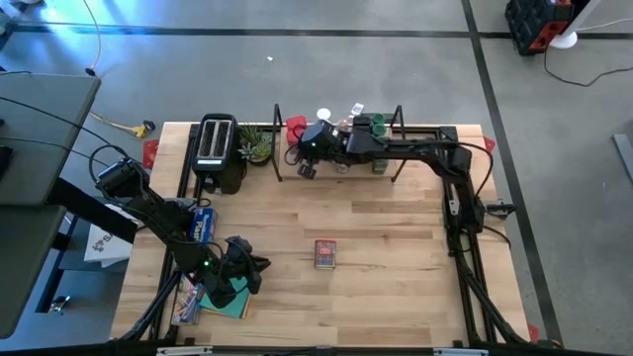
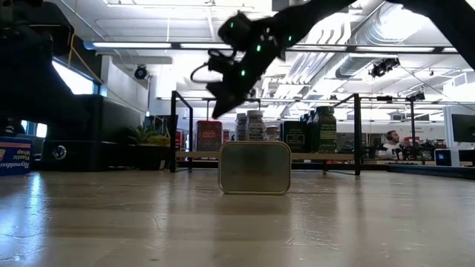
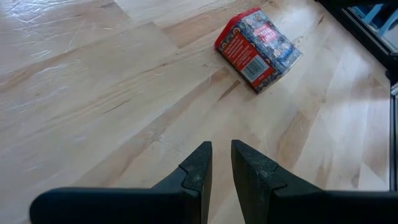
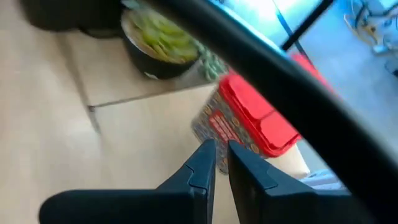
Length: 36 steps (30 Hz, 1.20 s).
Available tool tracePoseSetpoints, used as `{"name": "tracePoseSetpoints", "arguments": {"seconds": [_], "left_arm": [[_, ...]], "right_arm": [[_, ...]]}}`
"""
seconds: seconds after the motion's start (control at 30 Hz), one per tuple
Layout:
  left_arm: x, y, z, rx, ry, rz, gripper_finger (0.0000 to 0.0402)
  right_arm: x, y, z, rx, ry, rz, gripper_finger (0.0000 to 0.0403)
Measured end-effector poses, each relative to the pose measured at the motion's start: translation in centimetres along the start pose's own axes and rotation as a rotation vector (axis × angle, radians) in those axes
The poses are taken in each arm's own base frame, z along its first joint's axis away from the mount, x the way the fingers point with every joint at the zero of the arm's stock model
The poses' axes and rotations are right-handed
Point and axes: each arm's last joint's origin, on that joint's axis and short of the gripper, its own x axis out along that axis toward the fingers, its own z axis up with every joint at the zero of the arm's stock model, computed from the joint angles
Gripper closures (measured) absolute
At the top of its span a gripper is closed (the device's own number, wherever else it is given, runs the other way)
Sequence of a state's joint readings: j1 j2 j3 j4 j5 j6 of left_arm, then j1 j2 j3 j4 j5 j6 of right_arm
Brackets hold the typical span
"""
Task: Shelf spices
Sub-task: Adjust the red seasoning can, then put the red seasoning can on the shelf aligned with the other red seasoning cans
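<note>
A red tin (image 1: 325, 254) lies flat on the desk, alone near its middle, well apart from the shelf; its printed face is up, and from table height its pale metal end shows. The shelf (image 1: 336, 163), a light wooden board in a thin black wire frame with upright ends, stands along the desk's far edge. On it stand a red-lidded tin (image 4: 249, 124) at the left end, white-lidded clear jars (image 2: 252, 126) near the middle, and dark, green-lidded jars (image 2: 320, 127) toward the right end.
</note>
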<state>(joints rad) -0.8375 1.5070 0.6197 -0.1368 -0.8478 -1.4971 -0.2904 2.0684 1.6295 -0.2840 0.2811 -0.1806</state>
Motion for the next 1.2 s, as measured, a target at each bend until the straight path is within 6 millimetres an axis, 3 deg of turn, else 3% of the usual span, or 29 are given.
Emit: {"name": "tracePoseSetpoints", "arguments": {"seconds": [0.17, 0.37, 0.5, 0.6, 0.77, 0.97, 1.2], "left_arm": [[0.0, -0.1, 0.0, 0.002, 0.0, -0.006, 0.0344], [-0.1, -0.2, 0.0, 0.025, -0.001, -0.017, 0.0344], [-0.1, -0.5, 0.1, 0.052, -0.027, -0.037, 0.0344], [-0.1, -0.8, 0.2, 0.068, -0.055, -0.055, 0.0344], [0.5, -1.6, 0.9, 0.051, -0.087, -0.101, 0.0344], [4.7, -1.5, 3.7, 0.047, 0.028, -0.123, 0.0344], [10.3, 0.9, 6.0, 0.014, 0.137, -0.088, 0.0344]], "right_arm": [[-4.9, 2.5, 1.8, -0.12, -0.034, 0.046, 0.0369], [-14.2, 6.8, 2.9, -0.331, -0.064, 0.175, 0.0388], [-20.0, 10.8, 0.9, -0.407, -0.113, 0.413, 0.0401], [-22.1, 14.0, -2.5, -0.373, -0.156, 0.516, 0.0401], [-21.7, 17.8, -8.5, -0.087, -0.122, 0.623, 0.0401], [-17.7, 19.0, -14.3, 0.192, 0.131, 0.49, 0.0401], [-12.7, 19.4, -16.5, 0.266, 0.25, 0.368, 0.0401]]}}
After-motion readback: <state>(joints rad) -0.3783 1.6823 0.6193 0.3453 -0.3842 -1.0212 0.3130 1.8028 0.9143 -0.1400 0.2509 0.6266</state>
